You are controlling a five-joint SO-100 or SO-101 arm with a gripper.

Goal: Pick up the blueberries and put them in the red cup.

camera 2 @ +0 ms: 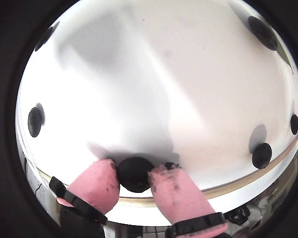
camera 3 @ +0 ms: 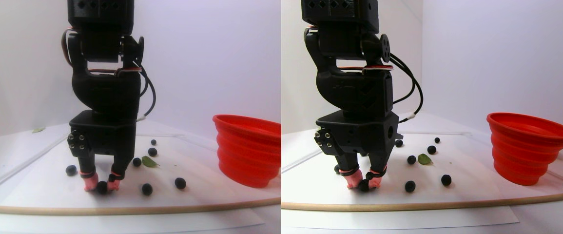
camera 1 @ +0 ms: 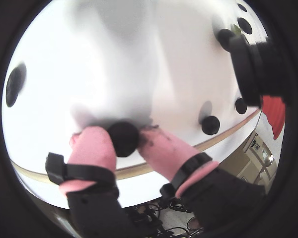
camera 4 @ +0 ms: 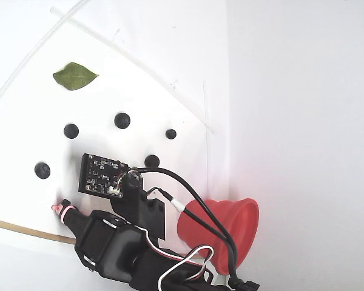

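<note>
My gripper [camera 1: 123, 144] points down at the white table, its pink fingertips [camera 2: 97, 181] pressed against both sides of one blueberry [camera 2: 134, 173]. That berry [camera 3: 102, 187] sits at table level close to the front edge in the stereo pair view. Several other blueberries lie loose on the sheet, such as one [camera 3: 146, 188] just to the right and one [camera 3: 71, 170] to the left. The red cup [camera 3: 247, 151] stands upright at the right, well apart from the gripper. In the fixed view the cup [camera 4: 221, 227] is partly behind the arm's cables.
A wooden strip [camera 3: 115, 210] runs along the table's front edge, right by the gripper. One green leaf [camera 3: 149, 162] lies among the berries. Another leaf [camera 4: 74, 76] lies far off at the back. White walls close in the table behind.
</note>
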